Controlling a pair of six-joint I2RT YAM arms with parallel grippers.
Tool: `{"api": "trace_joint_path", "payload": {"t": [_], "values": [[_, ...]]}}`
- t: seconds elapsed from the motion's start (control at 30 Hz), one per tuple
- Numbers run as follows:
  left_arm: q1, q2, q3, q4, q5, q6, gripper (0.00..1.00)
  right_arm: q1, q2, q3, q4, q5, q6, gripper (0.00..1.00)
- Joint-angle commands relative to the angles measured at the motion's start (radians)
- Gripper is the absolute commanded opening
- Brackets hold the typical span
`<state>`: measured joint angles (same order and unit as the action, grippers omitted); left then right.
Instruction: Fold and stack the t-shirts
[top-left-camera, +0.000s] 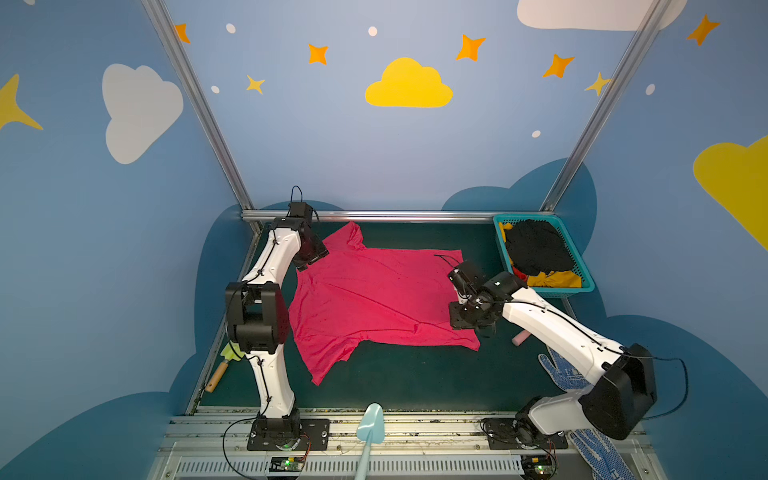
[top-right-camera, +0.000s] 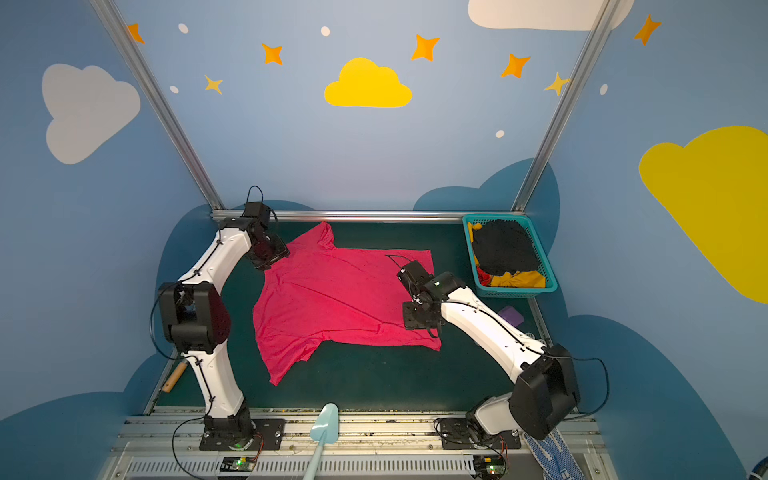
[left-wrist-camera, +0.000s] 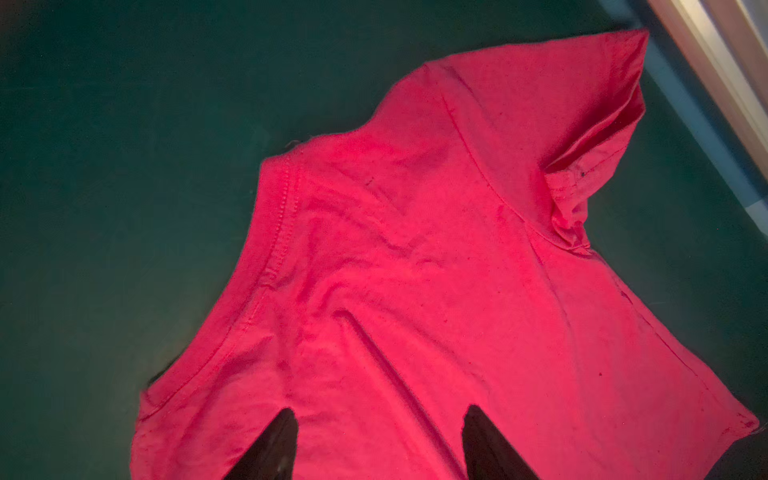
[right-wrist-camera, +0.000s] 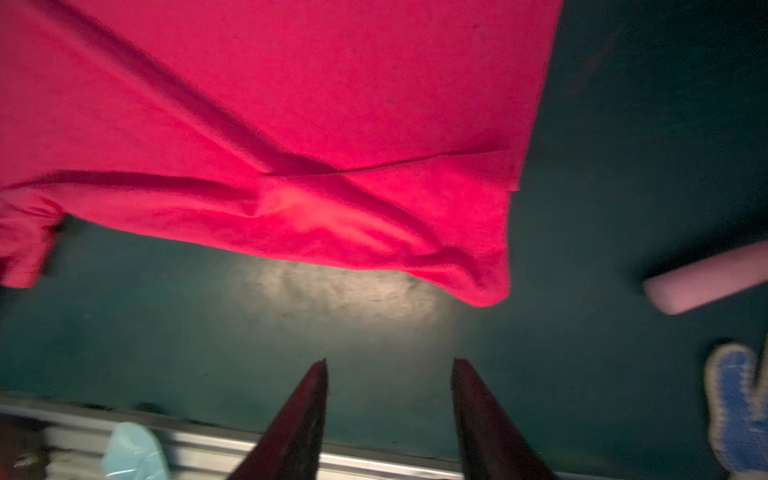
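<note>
The dark green worktop (top-left-camera: 415, 382) fills the floor of the booth. Most of its middle is covered by the bright pink-red t-shirt (top-left-camera: 374, 299), which lies spread out almost flat. Its neck end faces the left arm and its hem faces the right arm. One sleeve points at the back rail and the other at the front edge. A few creases run across the body, and the hem corner nearest the right arm is rumpled (right-wrist-camera: 478, 270).

A teal basket (top-left-camera: 561, 293) sits in the far right corner, well apart from the spread shirt. It holds a black t-shirt (top-left-camera: 538, 247) heaped on a mustard-yellow t-shirt (top-left-camera: 557, 279).

The left claw (left-wrist-camera: 381, 409) hovers over the shoulder area near the collar. Its fingers are parted over the cloth and grip nothing. The right claw (right-wrist-camera: 388, 361) hangs over bare worktop just beside the rumpled hem corner. Its fingers are also apart and empty.

A blue-dotted white glove (top-left-camera: 557, 370) lies under the right arm, and a second glove (top-left-camera: 598, 453) lies by that arm's base. A light blue scoop (top-left-camera: 370, 424) rests on the front rail. A wooden-handled tool (top-left-camera: 218, 374) lies at the left edge. A pink cylinder (top-left-camera: 520, 338) lies near the right claw.
</note>
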<state>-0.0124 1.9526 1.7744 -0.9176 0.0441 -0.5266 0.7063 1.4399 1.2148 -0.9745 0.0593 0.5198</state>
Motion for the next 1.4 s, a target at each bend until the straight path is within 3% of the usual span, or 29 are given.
{"api": "trace_joint_path", "payload": {"t": [0.0,0.1,0.27,0.43,1.37], "values": [[-0.003,-0.089,-0.148,-0.014,-0.051,0.012,0.55,0.091,0.08,0.041,0.191,-0.148,0.01,0.24],[-0.003,-0.199,-0.339,0.051,-0.05,-0.025,0.38,0.176,0.238,0.13,0.29,-0.247,-0.007,0.02],[0.01,-0.274,-0.566,0.141,-0.016,-0.075,0.25,0.3,0.571,0.445,0.217,-0.308,-0.082,0.0],[0.018,-0.25,-0.634,0.173,0.009,-0.081,0.19,0.375,0.772,0.68,0.139,-0.321,-0.127,0.0],[0.056,-0.164,-0.659,0.227,0.037,-0.089,0.15,0.407,0.95,0.809,0.13,-0.415,-0.117,0.0]]}}
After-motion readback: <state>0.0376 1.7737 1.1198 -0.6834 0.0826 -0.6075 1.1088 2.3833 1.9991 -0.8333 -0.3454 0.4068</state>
